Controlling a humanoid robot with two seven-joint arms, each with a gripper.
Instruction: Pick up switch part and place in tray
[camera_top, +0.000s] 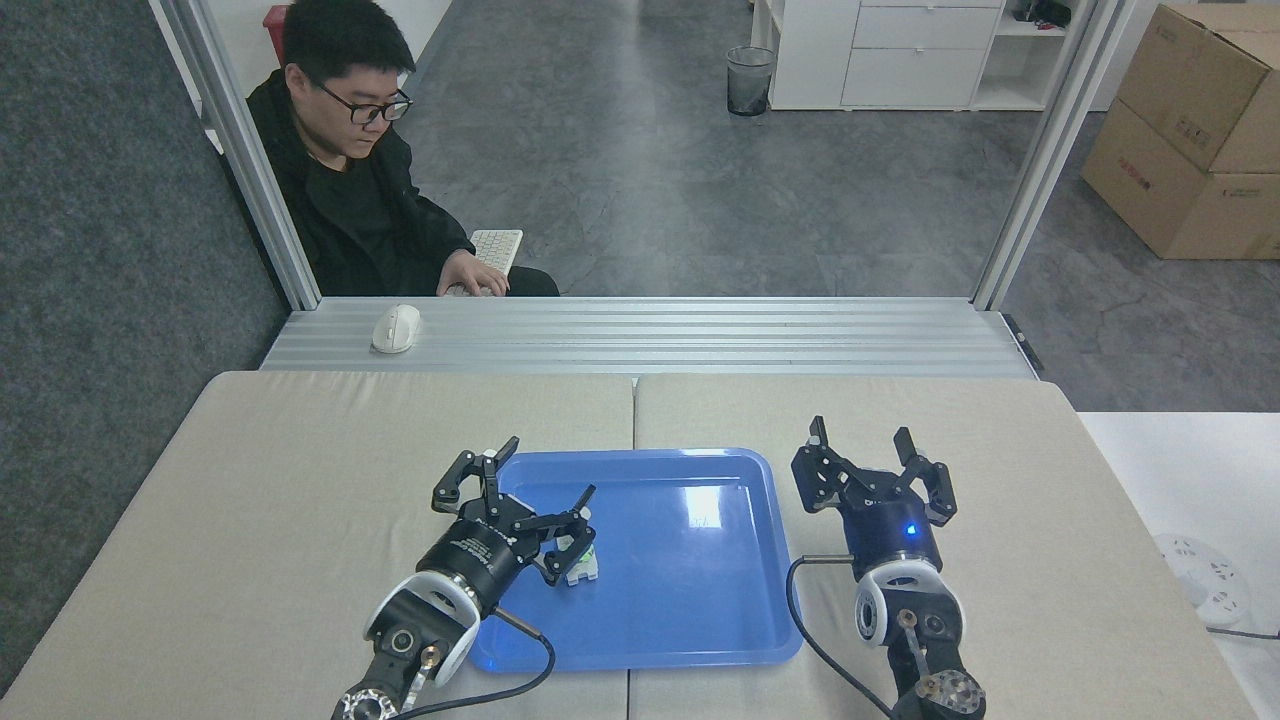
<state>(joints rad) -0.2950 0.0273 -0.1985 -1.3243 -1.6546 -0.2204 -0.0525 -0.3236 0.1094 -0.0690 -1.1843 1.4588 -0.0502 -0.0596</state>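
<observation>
My left tool (545, 478) is spread wide over the left side of the blue tray (680, 590), pinching nothing. The switch part (583, 564) lies inside the tray near its left rim, just beside my lower finger and partly hidden by it. My right tool (862, 444) is also spread, empty, above the surface (300, 470) just beside the tray's right rim.

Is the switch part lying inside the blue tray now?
Yes, the switch part rests on the tray floor, under the open left gripper.
</observation>
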